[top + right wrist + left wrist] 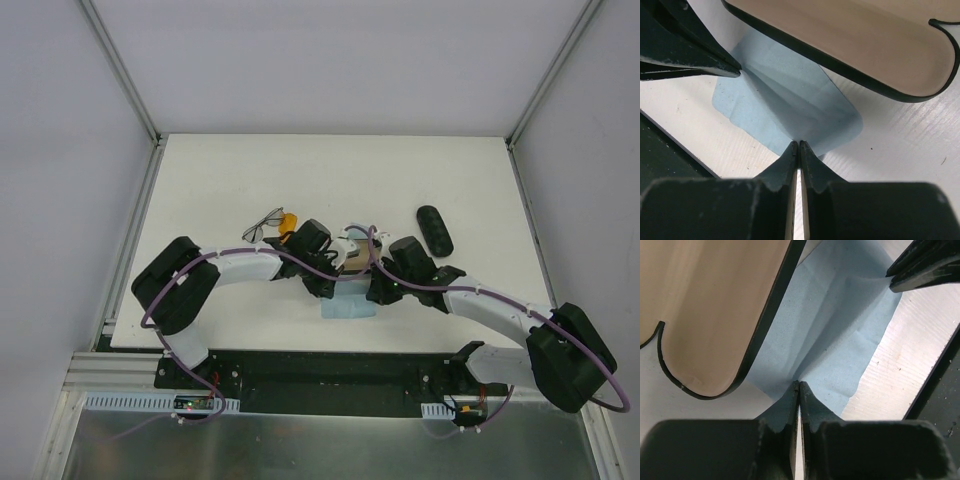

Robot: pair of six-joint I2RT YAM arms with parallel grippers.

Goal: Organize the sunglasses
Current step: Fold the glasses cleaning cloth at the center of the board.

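Observation:
The wire-framed sunglasses (262,228) lie on the table left of centre, with the orange sunglasses (288,218) touching their right end. Neither pair shows in the wrist views. My left gripper (328,288) (799,384) is shut on one edge of a light-blue cloth (350,306) (840,330). My right gripper (376,290) (799,144) is shut on the opposite edge of that cloth (785,95). The cloth is pulled up between them just above the table, in front of an open black case with a tan lining (355,262) (705,305) (850,40).
A closed black oval case (435,230) lies right of centre, behind my right arm. The right gripper's fingers (925,265) show at the top right of the left wrist view. The left gripper's fingers (685,55) show at the upper left of the right wrist view.

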